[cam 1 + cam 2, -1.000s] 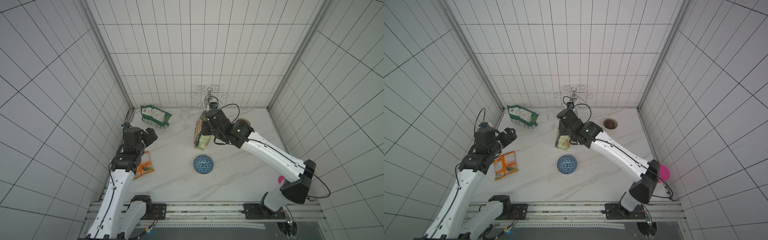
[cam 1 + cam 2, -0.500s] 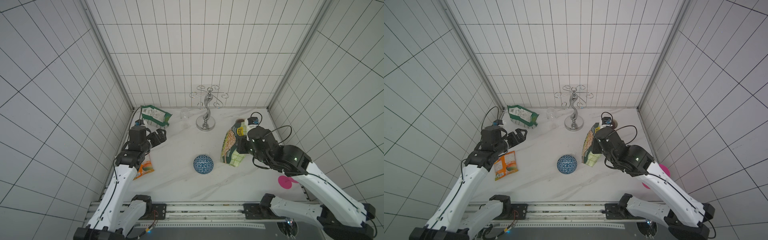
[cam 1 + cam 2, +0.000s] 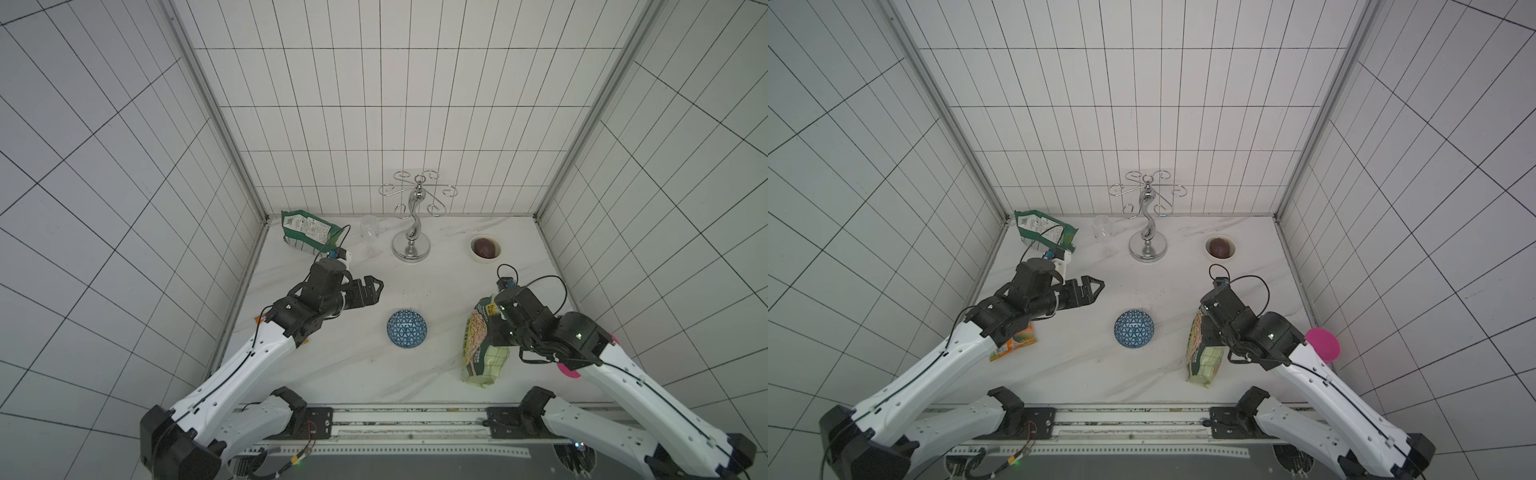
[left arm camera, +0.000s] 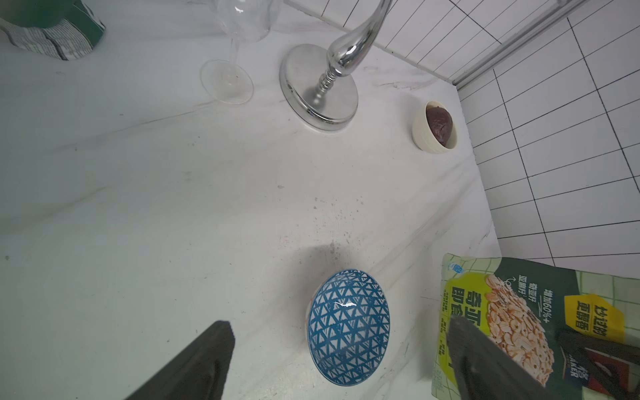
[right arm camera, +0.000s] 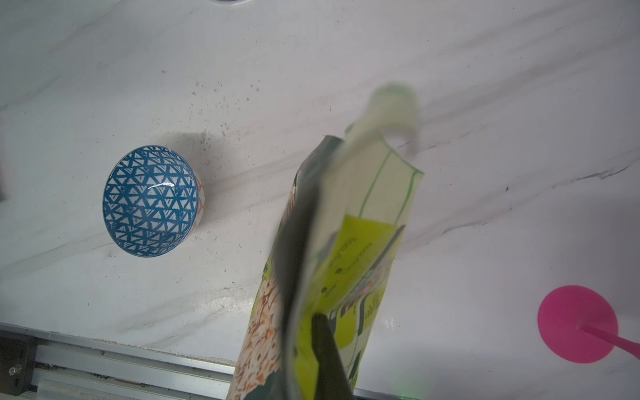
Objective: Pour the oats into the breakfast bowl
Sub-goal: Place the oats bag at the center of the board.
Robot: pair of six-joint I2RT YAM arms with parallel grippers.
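My right gripper [image 3: 496,322] is clamped tight on the upper part of the oats bag [image 3: 478,347], which hangs roughly upright at the lower right of both top views; I cannot tell whether its base touches the marble table [image 3: 436,282]. No loose oats show anywhere. The breakfast bowl [image 3: 407,328] sits centre frame, left of the bag and apart from it, showing only its blue triangle-patterned inside from above. My left gripper [image 3: 369,291] hovers up and left of the bowl, jaws spread wide and holding nothing. Along the back I see a dark green bag [image 3: 307,232], a wine glass [image 3: 370,232], a chrome stand [image 3: 411,245] and a white bowl [image 3: 485,248].
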